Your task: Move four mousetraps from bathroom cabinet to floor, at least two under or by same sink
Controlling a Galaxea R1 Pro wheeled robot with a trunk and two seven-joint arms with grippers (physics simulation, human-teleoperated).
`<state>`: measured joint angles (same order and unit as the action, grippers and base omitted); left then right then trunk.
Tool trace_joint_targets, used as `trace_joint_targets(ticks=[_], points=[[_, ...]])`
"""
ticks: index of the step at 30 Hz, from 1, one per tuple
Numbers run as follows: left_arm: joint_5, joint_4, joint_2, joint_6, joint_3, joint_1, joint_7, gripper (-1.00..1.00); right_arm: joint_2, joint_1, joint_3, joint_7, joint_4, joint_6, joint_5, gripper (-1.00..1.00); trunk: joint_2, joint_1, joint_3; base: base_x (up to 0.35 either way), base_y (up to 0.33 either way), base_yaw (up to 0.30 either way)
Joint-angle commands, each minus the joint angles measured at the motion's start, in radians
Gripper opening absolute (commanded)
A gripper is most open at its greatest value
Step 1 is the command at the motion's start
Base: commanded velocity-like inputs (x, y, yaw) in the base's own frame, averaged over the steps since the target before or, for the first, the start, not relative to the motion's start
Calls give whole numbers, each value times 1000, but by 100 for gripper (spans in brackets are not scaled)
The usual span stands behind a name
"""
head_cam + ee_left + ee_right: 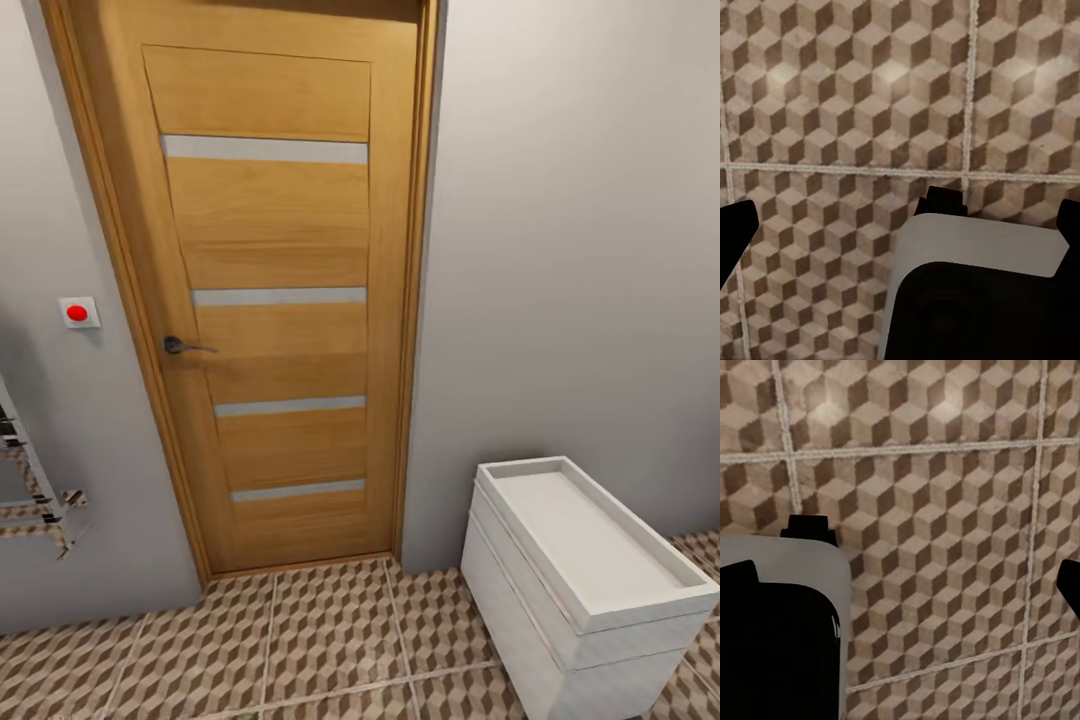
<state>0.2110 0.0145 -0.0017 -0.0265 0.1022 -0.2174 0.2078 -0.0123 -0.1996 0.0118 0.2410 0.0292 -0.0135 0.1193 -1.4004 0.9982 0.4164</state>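
Brown-and-beige cube-patterned bathroom floor [330,640] lay below a shut oak door [280,300] with a metal handle [185,346]. White cabinet with tray-like top [585,560] stood right of the door, against the grey wall. Left gripper [900,225] and right gripper [907,585] hung over tiles, fingers spread wide, holding nothing.

I face an orange-brown door [275,290] with pale stripes, grey wall [570,250], white unit [585,580]; brown-and-beige cube-patterned floor [330,640].

Not much robot to see here tbh: black fingertips [736,232] at the frame edges, plus a rounded pale grey body panel [780,562] over glossy black.
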Motion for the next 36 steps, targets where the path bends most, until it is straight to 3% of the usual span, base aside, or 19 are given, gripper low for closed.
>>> trace_joint_targets(ticks=[1, 36], points=[[10, -1, 0, -3, 8, -1, 2, 100, 0, -1, 1, 4, 3, -1, 9, 100, -1, 0, 1, 0, 0, 224], [10, -1, 0, -3, 9, -1, 2, 100, 2, -1, -2, 3, 3, -2, 8, 100, -1, 0, 1, 0, 0, 285]])
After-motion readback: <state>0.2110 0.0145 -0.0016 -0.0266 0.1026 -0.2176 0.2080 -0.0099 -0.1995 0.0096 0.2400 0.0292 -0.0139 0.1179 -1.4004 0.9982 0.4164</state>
